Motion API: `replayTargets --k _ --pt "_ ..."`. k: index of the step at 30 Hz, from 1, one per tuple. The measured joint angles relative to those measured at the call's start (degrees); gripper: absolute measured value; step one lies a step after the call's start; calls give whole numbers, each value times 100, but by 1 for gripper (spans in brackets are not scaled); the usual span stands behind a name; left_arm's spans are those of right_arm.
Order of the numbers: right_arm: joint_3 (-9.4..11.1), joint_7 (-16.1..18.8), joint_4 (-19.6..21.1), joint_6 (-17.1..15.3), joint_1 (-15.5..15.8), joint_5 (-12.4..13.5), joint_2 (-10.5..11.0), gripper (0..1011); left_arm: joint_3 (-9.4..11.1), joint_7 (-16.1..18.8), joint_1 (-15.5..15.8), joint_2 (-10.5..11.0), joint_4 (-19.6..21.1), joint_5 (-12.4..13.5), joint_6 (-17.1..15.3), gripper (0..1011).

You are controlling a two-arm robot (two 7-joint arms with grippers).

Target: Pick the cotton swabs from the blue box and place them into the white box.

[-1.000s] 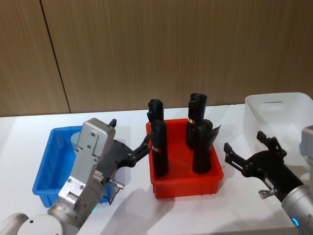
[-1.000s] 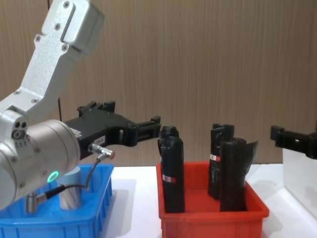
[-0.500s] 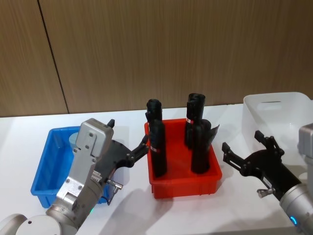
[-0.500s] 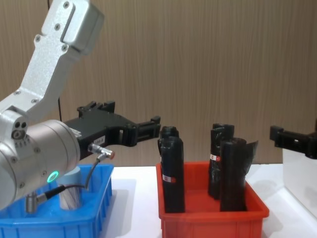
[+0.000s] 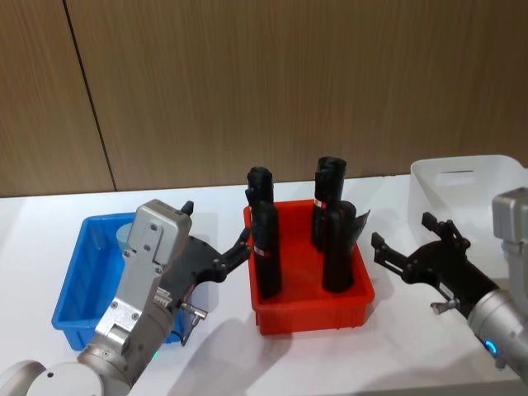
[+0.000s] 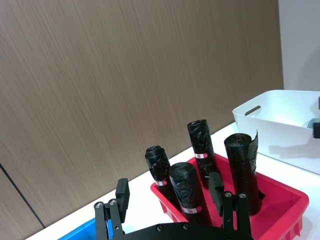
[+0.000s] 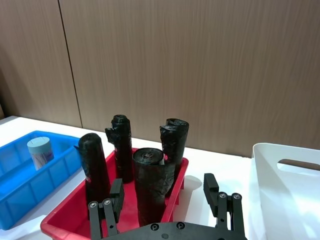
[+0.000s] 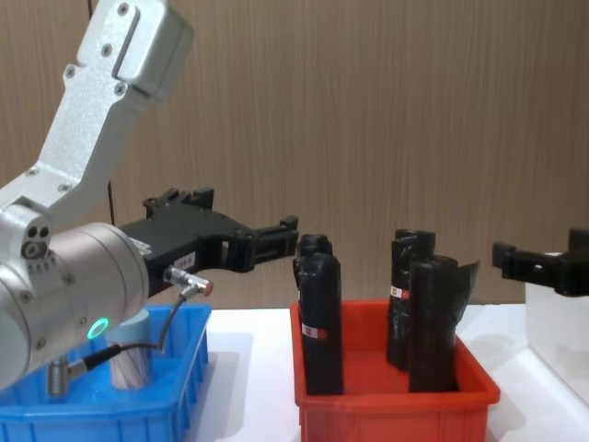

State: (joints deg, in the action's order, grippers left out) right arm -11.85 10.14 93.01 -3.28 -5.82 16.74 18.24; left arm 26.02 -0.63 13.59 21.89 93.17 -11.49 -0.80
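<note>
One cotton swabs jar [image 7: 40,150] with a pale lid stands in the blue box [image 7: 20,175] at the table's left. In the chest view the jar [image 8: 133,357] sits behind the left arm's cable in the blue box [image 8: 101,419]. My left gripper [image 5: 216,224] hovers open between the blue box [image 5: 78,280] and the red bin, with nothing in it. The white box [image 5: 466,177] stands at the far right. Near the white box, just right of the red bin, my right gripper [image 5: 403,233] hangs open and holds nothing.
A red bin [image 5: 313,309] sits in the middle of the white table with several tall black rolls [image 5: 266,256] standing in it. A wood-panelled wall closes the back. Bare table lies in front of the bins.
My right gripper has shifted a little left, closer to the red bin. The left arm and the jar have stayed put.
</note>
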Motion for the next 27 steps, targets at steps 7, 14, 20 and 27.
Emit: replayTargets --k 7,14,20,27 --pt "41 444 -629 5 -434 65 -83 1001 0 0 0 0 0 0 0 1004" --pt "65 922 -1284 83 -858 152 -172 1001 0 0 0 0 0 1 0 1004" --pt "67 1367 -1875 174 -1227 221 -255 1001 0 0 0 0 0 1 1 1004" --pt "32 1750 -2519 281 -1630 242 -368 1001 0 1 0 0 0 1 1 1004"
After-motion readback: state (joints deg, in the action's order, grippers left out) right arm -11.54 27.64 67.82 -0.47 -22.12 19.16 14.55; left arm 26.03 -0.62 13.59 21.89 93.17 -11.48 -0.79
